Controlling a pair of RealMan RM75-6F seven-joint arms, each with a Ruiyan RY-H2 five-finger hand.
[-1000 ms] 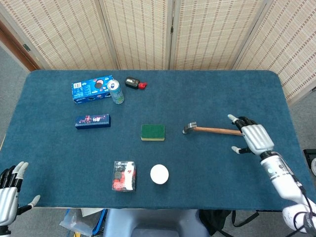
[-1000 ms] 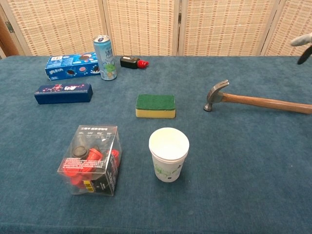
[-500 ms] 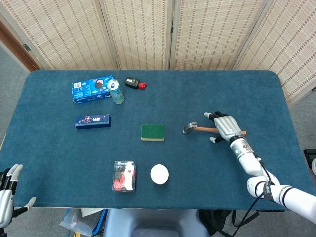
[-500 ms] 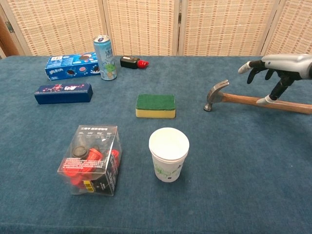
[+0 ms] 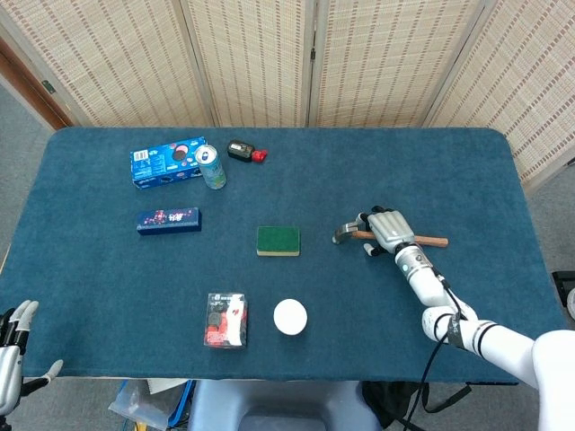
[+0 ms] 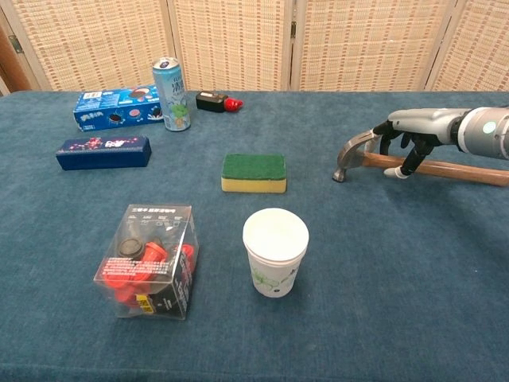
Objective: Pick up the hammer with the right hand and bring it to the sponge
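The hammer lies flat on the blue table, its metal head (image 5: 344, 233) pointing left and its wooden handle (image 5: 429, 241) running right. In the chest view its head (image 6: 351, 153) and handle (image 6: 465, 170) show at the right. My right hand (image 5: 384, 229) hovers over the handle just behind the head, fingers spread and curving down around it (image 6: 409, 134), without a closed grip. The green and yellow sponge (image 5: 278, 241) sits left of the hammer head, in the table's middle (image 6: 254, 172). My left hand (image 5: 11, 346) hangs off the front left corner, fingers apart and empty.
A white paper cup (image 6: 275, 251) stands in front of the sponge. A clear box of red parts (image 6: 149, 260) is to its left. A dark blue box (image 5: 168, 220), a can (image 5: 211, 167), a cookie box (image 5: 166, 162) and a black-red gadget (image 5: 243, 151) sit far left.
My right hand has come down and left, from above the handle's outer end to just behind the hammer head. The left hand has sunk slightly lower. The hammer has not moved.
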